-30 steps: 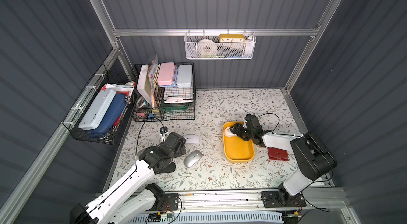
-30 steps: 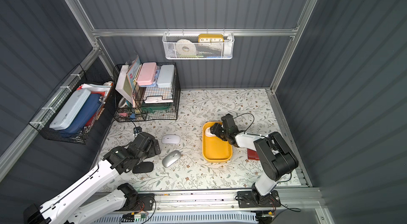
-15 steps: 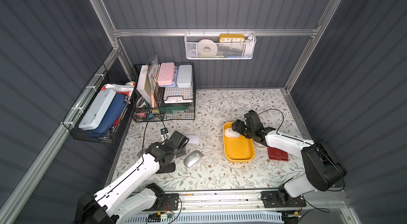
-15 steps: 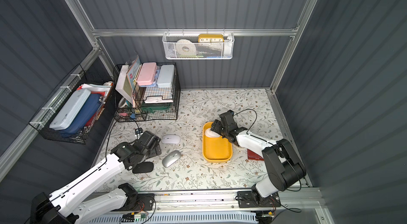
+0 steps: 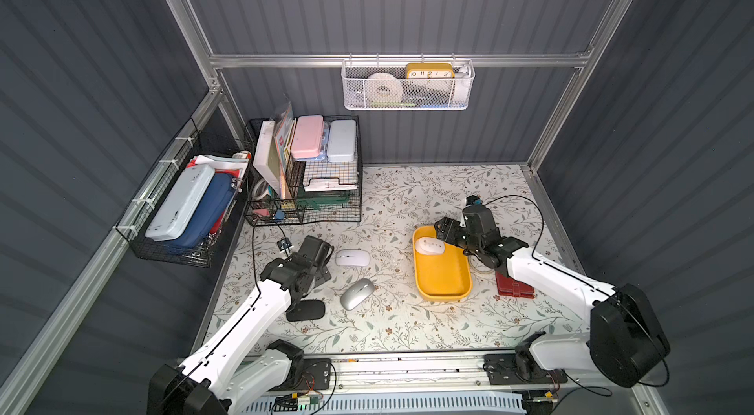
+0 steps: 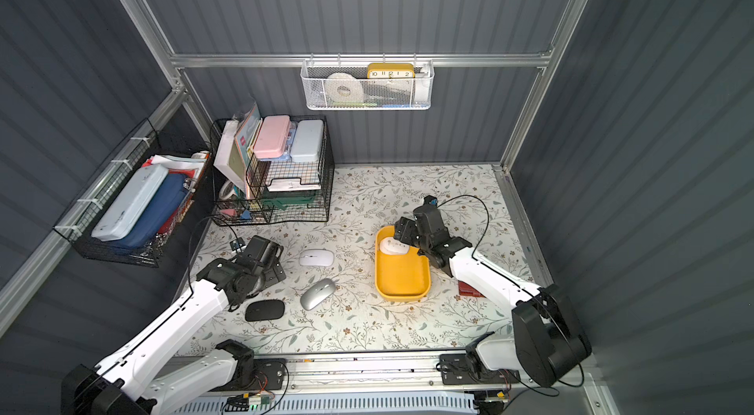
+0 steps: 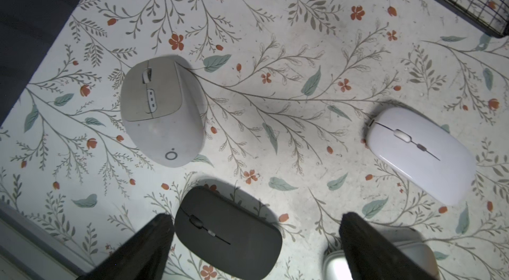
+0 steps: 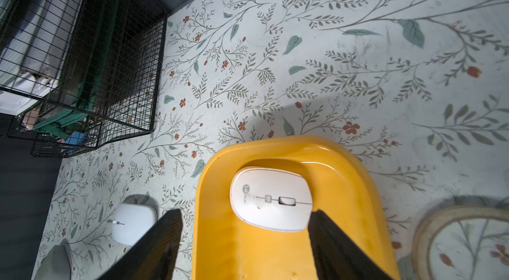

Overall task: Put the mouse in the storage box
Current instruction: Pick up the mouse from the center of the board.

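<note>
Mouse (image 8: 271, 198), white, lying flat on the floor of the storage box (image 8: 344, 179), at the end far from the robot's base and close to the curved wall; right gripper (image 8: 245, 213) over it, jaws spread wider than its body and gripping nothing, suggesting a completed placement; left gripper (image 7: 256, 216) likewise agape above the black mouse (image 7: 228, 234), probably lining up a pick; count: one box, five mice, four on the mat (image 5: 408, 196): black, grey mouse (image 7: 162, 110), second white mouse (image 7: 418, 154), silver mouse (image 5: 357, 294).

White wireless mouse (image 8: 271, 200): flat, buttons up, crosswise at rounded end of storage box (image 8: 355, 182), just beyond right gripper (image 8: 245, 214) spread fingertips. Box: shallow mustard-yellow tub, upright, beneath gripper.
</note>
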